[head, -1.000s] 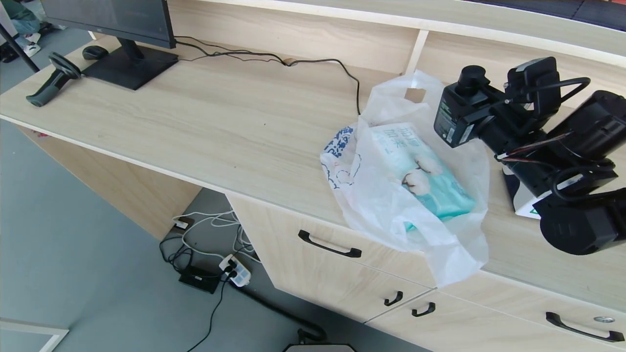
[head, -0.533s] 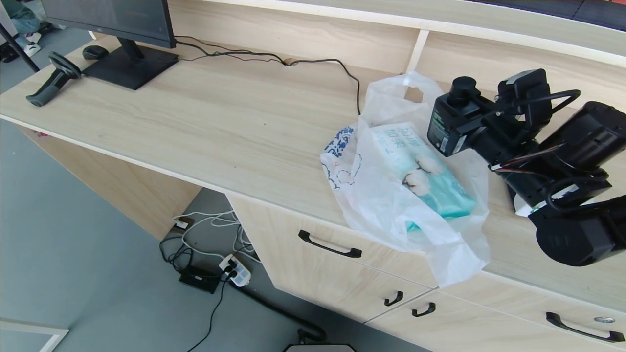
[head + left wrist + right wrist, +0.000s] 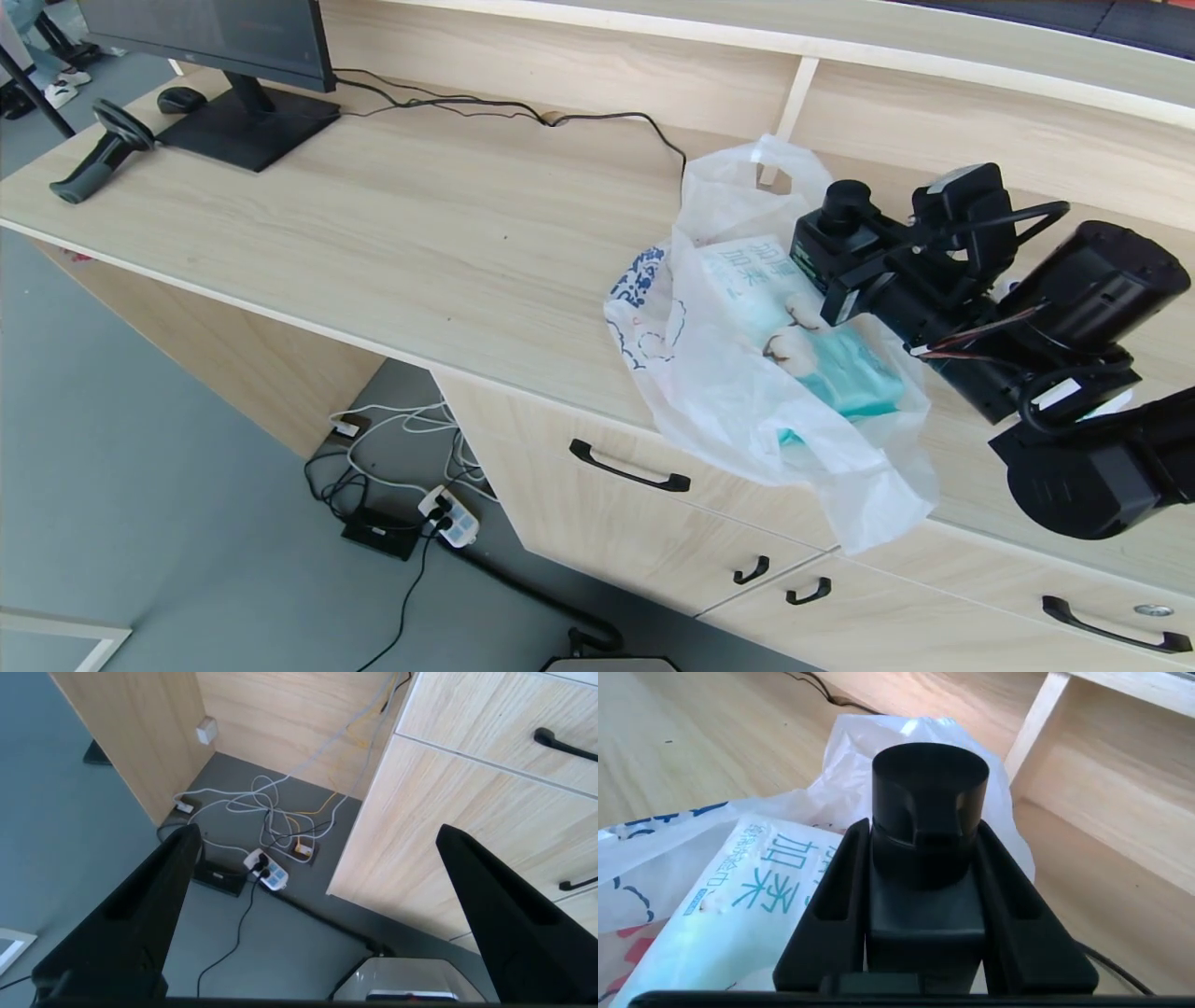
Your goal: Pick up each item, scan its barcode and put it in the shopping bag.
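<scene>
Black bottle (image 3: 817, 266) is the item in hand: our right end effector (image 3: 920, 859) pinches it from both sides, fingers pressed against its body, with the round cap pointing up. We hold it tilted just above the mouth of the shopping bag (image 3: 728, 401), a thin white plastic bag lying open on the desk (image 3: 420, 233), its lower end hanging over the front edge above the drawers. A teal and white tissue pack (image 3: 840, 369) already lies inside the bag, right beneath the bottle.

Our left end effector (image 3: 318, 838) is held above desk height in front of the desk, over the floor cables, its fingers spread and holding nothing. The handheld scanner (image 3: 98, 159) lies well apart, at the far left end of the desk by the monitor (image 3: 215, 37).

We judge this to be the bagging step for the bottle. The next move calls for lowering it through the opening, clear of the bag's handle loop, setting it beside or on the tissue pack, and only then spreading the fingers, since the loose film could snag on them.
</scene>
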You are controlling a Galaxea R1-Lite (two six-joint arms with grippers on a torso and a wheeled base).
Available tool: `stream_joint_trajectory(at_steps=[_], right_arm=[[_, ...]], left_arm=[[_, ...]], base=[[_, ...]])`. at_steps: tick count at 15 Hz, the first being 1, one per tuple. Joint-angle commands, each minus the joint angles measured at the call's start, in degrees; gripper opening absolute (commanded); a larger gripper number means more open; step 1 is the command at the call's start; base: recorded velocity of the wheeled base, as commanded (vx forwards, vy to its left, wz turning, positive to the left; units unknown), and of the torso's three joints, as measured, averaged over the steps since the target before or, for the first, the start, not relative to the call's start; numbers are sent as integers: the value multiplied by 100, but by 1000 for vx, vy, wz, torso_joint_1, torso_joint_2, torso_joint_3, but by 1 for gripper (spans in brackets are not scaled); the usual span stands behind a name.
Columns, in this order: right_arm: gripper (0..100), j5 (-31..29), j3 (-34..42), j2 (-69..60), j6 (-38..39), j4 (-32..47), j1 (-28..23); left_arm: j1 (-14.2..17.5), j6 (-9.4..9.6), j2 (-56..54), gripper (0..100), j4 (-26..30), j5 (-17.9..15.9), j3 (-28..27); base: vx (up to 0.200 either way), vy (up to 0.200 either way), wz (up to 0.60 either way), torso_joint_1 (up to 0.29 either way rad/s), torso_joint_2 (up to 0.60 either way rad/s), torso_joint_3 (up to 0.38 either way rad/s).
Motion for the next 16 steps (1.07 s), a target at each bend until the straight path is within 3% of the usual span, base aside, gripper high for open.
stream_joint_trajectory(at_steps=[1, 8, 9, 16], right_arm=[[0, 12, -16, -8, 21, -22, 3], [0, -14, 63, -35, 215, -30, 64], [100, -14, 90, -35, 223, -30, 64], [100, -23, 98, -52, 302, -118, 108]], left_arm=[[2, -1, 0, 100, -1, 1, 0], [2, -1, 0, 100, -1, 1, 0], [2, -1, 0, 100, -1, 1, 0], [2, -1, 0, 100, -1, 1, 0]], base=[[0, 0, 0, 0, 0, 0], [0, 0, 0, 0, 0, 0], [0, 0, 0, 0, 0, 0], [0, 0, 0, 0, 0, 0]])
